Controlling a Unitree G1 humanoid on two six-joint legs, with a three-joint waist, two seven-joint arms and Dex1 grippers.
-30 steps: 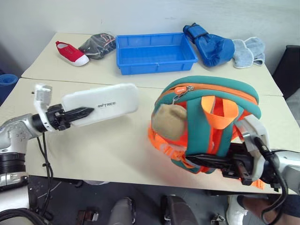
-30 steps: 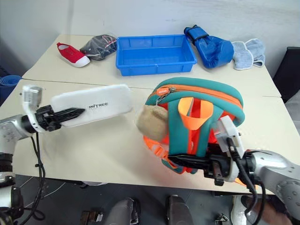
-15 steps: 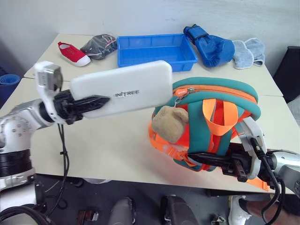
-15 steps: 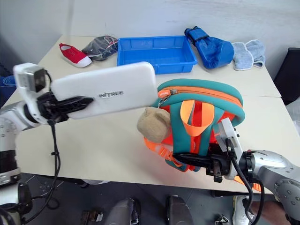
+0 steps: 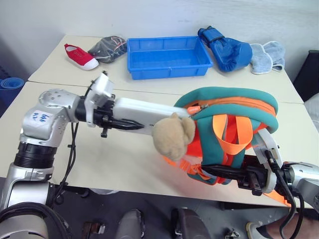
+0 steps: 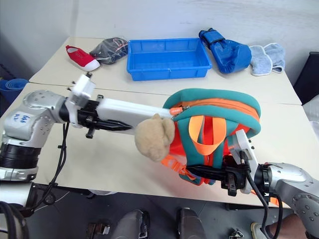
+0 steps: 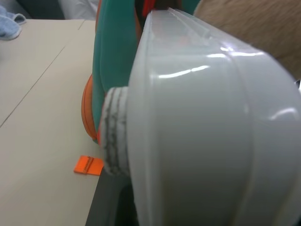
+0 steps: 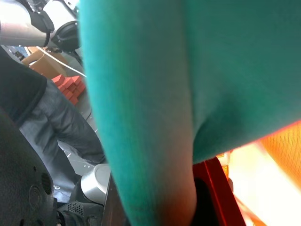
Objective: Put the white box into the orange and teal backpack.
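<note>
One smooth white box (image 5: pixel 144 110), soft backpack (image 5: pixel 234 107)

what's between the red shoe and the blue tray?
A dark grey crumpled bag lies between the red shoe and the blue tray, close to the tray's left wall; the left eye view shows it.

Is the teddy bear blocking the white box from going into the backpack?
Not quite. The plush bear hangs just in front of the white box, beside the zipper opening of the orange and teal backpack. The box's tip already reaches that opening, so nothing visible bars it.
</note>
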